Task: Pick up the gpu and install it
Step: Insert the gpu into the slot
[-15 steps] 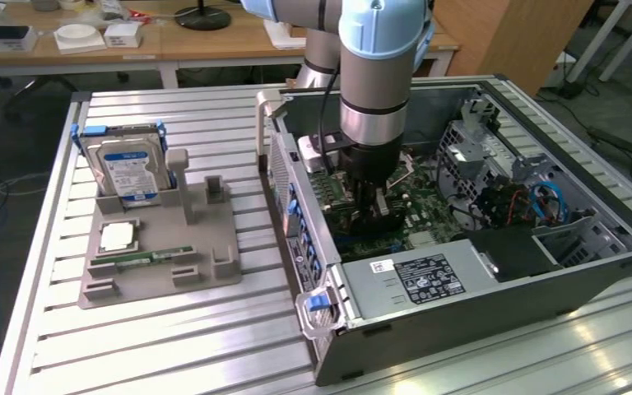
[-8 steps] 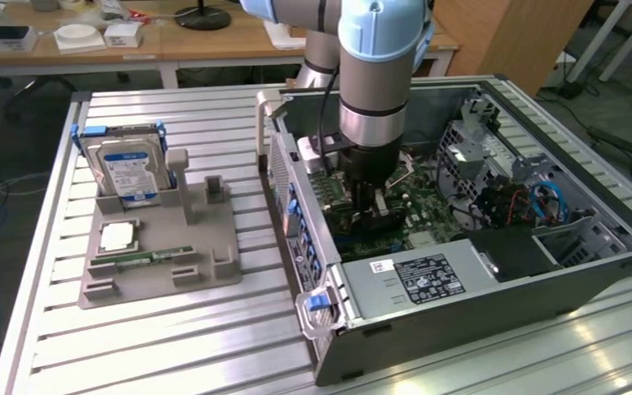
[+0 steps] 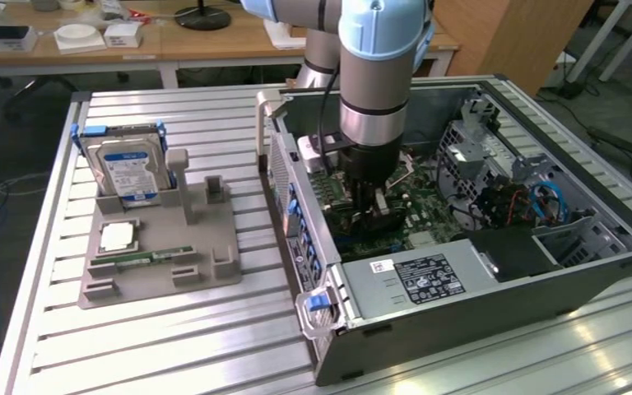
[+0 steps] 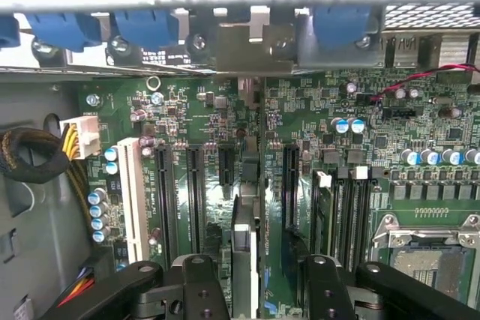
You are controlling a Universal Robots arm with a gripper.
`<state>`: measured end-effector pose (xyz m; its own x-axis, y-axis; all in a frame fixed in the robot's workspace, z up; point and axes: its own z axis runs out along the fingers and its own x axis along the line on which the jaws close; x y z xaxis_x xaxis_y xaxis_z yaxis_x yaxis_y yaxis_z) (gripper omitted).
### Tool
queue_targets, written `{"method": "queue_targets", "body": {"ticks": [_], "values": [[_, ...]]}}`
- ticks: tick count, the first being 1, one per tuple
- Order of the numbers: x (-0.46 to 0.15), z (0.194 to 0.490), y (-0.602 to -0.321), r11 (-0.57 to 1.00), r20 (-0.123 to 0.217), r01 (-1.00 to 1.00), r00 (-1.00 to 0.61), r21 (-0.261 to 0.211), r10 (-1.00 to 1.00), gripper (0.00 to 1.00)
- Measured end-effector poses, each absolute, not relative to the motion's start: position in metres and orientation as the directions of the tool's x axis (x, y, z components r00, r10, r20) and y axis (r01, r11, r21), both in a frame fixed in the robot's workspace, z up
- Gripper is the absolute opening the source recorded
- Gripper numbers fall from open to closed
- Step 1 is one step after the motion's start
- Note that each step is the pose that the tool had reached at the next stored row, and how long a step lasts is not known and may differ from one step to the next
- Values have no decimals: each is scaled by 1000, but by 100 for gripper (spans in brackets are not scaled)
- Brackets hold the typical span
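Observation:
The gpu (image 4: 246, 222) is seen edge-on as a thin dark card standing upright in a slot of the green motherboard (image 4: 187, 103). Its silvery end bracket (image 4: 251, 44) sits against the case's rear wall. My gripper (image 4: 255, 290) straddles the card, open, and each black finger (image 4: 196, 282) stands a little clear of the card's sides. In the exterior view the gripper (image 3: 369, 206) reaches straight down into the open computer case (image 3: 579, 271), over the motherboard.
Empty black expansion slots (image 4: 193, 192) flank the card, with a CPU socket (image 4: 427, 256) and yellow-black cables (image 4: 30, 157) further out. On the exterior view's left, a grey tray (image 3: 211, 271) holds a hard drive (image 3: 129, 169), a processor (image 3: 116, 237) and a memory stick (image 3: 141, 257).

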<state>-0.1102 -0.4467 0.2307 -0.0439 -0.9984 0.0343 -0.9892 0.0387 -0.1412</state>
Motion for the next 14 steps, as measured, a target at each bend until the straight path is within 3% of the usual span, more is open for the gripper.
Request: {"method": "queue_targets", "body": {"ticks": [14], "values": [[-110, 244, -447, 39, 34, -989, -44, -142, -998, 45]]}}
